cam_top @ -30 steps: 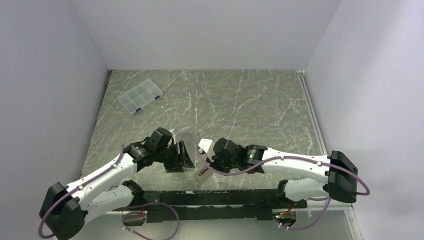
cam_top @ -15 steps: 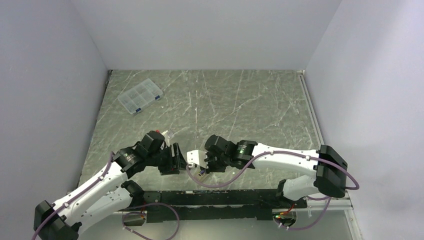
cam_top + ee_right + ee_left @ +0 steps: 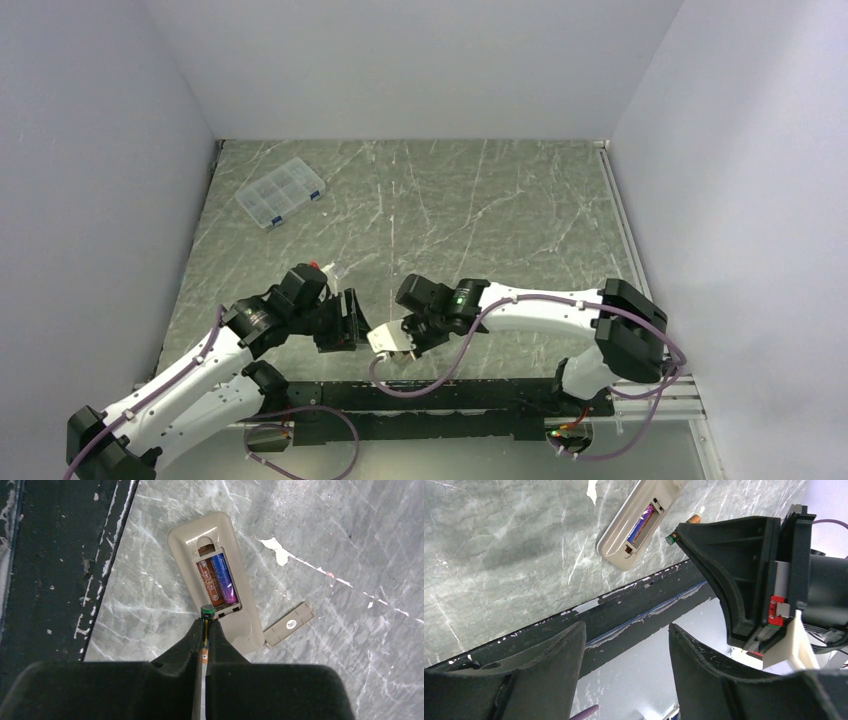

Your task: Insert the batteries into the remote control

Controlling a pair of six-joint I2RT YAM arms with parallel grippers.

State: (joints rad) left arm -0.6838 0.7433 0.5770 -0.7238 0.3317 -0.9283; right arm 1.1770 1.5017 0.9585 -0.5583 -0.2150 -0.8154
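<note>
Left tool [image 3: 624, 642] jaws apart; right tool [image 3: 206, 624] pinched closed.

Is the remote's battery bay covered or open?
Open. The remote control lies back up, one battery visible in its bay; the cover lies beside it.

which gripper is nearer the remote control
Right. The right gripper, shut on a green-tipped battery, sits over the remote control, right by the other battery. The left gripper is open, off to its left, not touching.

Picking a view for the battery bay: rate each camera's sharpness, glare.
Right wrist: remote control sharp, slight shell glare; right fingers, gripping a green-tipped battery, dark. Left wrist: remote control sharp, left fingers soft. Top: even light, remote control tiny.
</note>
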